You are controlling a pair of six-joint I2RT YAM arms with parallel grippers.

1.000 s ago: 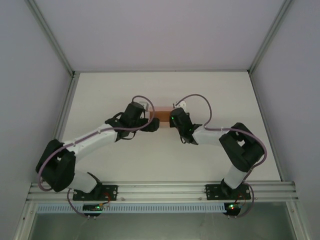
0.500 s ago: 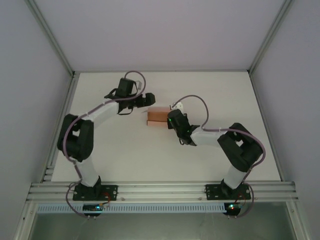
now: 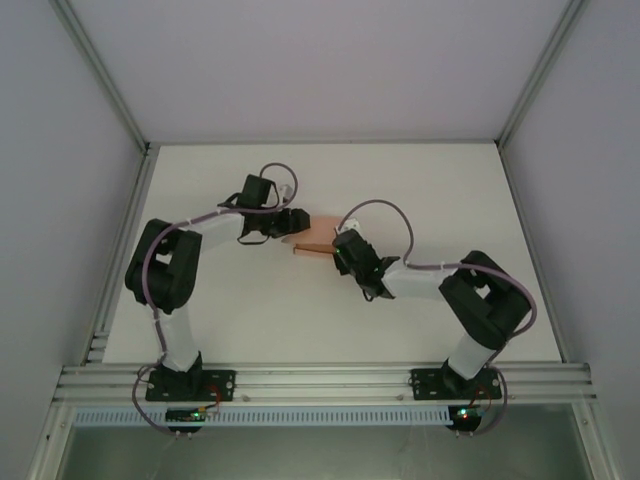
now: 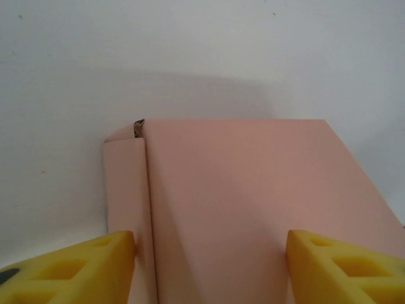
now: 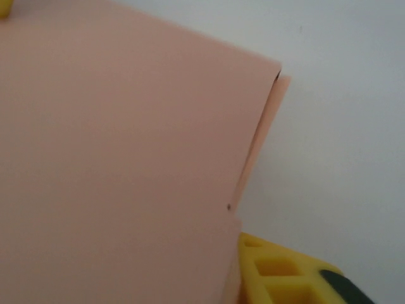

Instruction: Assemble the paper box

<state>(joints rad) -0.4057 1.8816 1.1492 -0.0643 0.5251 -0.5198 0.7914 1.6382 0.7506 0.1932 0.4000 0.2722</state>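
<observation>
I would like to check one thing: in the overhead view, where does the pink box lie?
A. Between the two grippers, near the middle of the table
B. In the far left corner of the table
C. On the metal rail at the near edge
A: the box lies on the table between the left gripper and the right gripper.

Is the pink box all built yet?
Nearly, it seems. Done: the paper box is partly folded up, with flat sides and sharp creases. In hand: the left gripper has its yellow fingers spread over one side, and the right gripper sits at the other end. Left: a narrow flap by one corner shows a small gap, so it may need tucking.
</observation>
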